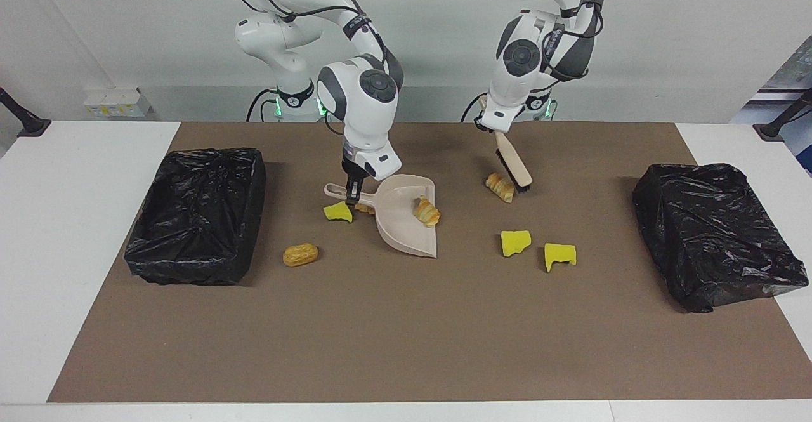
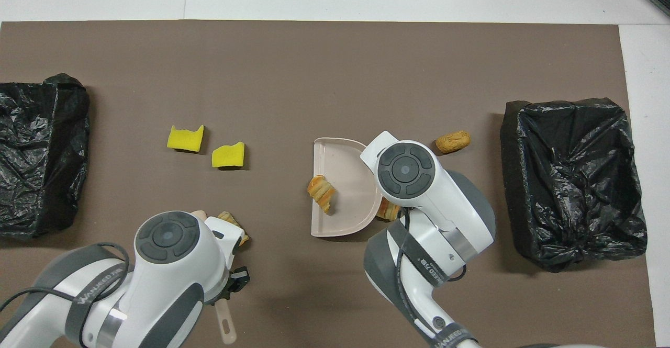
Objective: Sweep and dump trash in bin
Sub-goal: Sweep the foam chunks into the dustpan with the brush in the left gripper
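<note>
**Q:** Bins, where do they sit?

**R:** One black-lined bin [image 1: 196,216] stands at the right arm's end of the table, the second bin [image 1: 710,231] at the left arm's end. All the trash lies between them on the brown mat [image 1: 380,333].

**Q:** Starting from the right arm's end, what comes next?

**R:** A bread roll [image 1: 300,255] lies alone, near the first bin. Nearer to the robots, a yellow sponge wedge [image 1: 337,212] and a small bread bit [image 1: 363,207] lie by the dustpan's handle.

**Q:** And the right gripper?

**R:** The right gripper [image 1: 353,188] has its fingers clamped on that handle. The beige dustpan [image 1: 399,228] rests on the mat with one croissant piece [image 1: 427,212] inside it.

**Q:** What about the left arm?

**R:** The left gripper [image 1: 491,127] is closed on the brush [image 1: 515,169], which hangs tilted, bristles low just beside a second croissant piece [image 1: 500,187]. Whether the bristles touch the mat cannot be told.

**Q:** Anything else?

**R:** Two sponge wedges [image 1: 515,242] [image 1: 559,255] lie side by side, farther from the robots than the brush.
</note>
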Controlling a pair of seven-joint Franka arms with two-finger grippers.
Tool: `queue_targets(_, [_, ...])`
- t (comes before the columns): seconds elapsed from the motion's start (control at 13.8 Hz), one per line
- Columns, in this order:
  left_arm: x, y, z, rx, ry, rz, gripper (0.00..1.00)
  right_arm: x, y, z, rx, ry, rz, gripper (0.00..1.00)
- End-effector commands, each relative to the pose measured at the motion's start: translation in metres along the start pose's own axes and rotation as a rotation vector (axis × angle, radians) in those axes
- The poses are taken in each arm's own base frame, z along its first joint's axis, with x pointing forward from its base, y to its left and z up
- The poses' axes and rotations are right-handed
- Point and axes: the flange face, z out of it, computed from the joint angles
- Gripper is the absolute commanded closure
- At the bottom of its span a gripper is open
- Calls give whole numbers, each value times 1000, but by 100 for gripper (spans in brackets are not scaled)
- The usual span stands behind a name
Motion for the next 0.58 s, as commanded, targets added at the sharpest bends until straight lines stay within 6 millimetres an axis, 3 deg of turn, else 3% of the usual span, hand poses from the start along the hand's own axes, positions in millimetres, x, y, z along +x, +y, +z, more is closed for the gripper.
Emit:
queue_targets(0.0, [15,-11,8,-24,30,-68,100,1,6,0,-7,13,-27,100])
queue_targets(0.14, [26,14,22,-35,55,-53,100,1,6,1,-5,13,-25,100])
queue_targets(0.36, [14,57,41,-49,107,39,100,1,5,0,-5,13,-24,100])
queue_targets(0.51, [8,88,29,-92,159,106,100,1,6,0,-6,14,-24,100])
